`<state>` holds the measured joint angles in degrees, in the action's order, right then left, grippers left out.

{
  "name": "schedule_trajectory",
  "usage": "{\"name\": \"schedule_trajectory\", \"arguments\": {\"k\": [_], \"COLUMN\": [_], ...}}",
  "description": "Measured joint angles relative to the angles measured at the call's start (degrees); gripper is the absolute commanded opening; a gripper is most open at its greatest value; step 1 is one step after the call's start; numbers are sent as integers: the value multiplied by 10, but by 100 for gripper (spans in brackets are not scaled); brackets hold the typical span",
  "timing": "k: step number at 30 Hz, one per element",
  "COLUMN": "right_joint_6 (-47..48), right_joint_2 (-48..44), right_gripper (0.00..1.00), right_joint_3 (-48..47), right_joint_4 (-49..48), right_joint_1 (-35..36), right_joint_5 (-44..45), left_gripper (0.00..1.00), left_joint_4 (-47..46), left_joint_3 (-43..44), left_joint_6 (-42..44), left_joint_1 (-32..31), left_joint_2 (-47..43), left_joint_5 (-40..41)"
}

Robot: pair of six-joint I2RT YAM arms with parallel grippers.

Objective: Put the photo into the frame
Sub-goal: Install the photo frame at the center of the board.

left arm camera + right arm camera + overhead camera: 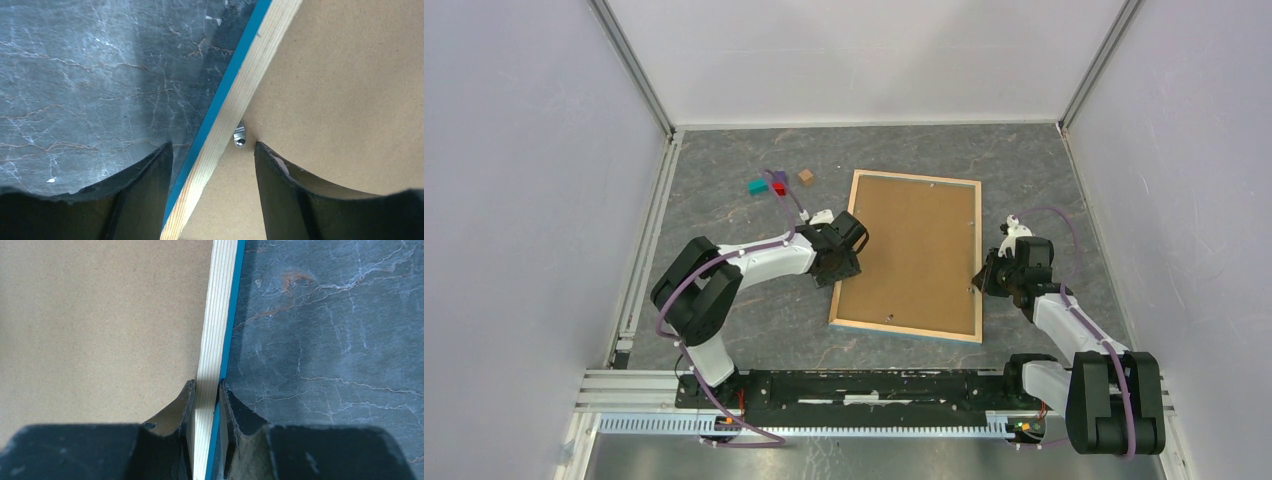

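Two arms reach in low to the one frame [904,328], lying face down on the counter [1044,170] with its single brown backing board [914,250] up. The left tool [212,145] stands open astride the frame's left rail; the right tool [206,385] pinches its right rail. At least three small blocks [757,186] sit beyond the frame's far left corner.

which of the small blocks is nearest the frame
The brown block, rightmost of the cluster; the teal block and purple block sit farther left of the frame.
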<state>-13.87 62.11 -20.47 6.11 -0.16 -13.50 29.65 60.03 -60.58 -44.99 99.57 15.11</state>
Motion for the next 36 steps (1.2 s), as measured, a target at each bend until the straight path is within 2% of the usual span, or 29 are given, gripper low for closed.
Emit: {"name": "schedule_trajectory", "arguments": {"k": [3, 7, 11, 27, 32, 36], "right_joint_6": [0, 0, 0, 0, -2, -9], "right_joint_2": [0, 0, 0, 0, -1, -7], "right_gripper": [0, 0, 0, 0, 0, 0], "right_joint_3": [0, 1, 1, 3, 5, 12], "right_joint_4": [-1, -2, -2, -5, -8, -16], "right_joint_1": [0, 0, 0, 0, -1, -2], "right_joint_5": [-1, -2, -2, -3, -5, -5], "left_gripper": [58, 65, 65, 27, 3, 2], "left_joint_4": [-1, -8, -3, -15, -11, -1], "left_joint_3": [-1, -1, 12, 1, 4, 13], "left_joint_6": [0, 0, 0, -6, -11, -14], "left_joint_1": [0, 4, 19, 31, 31, 31], "left_joint_2": [0, 2, 11, 6, 9, 15], "left_joint_5": [-4, -13, -28, -37, -37, -38]}}
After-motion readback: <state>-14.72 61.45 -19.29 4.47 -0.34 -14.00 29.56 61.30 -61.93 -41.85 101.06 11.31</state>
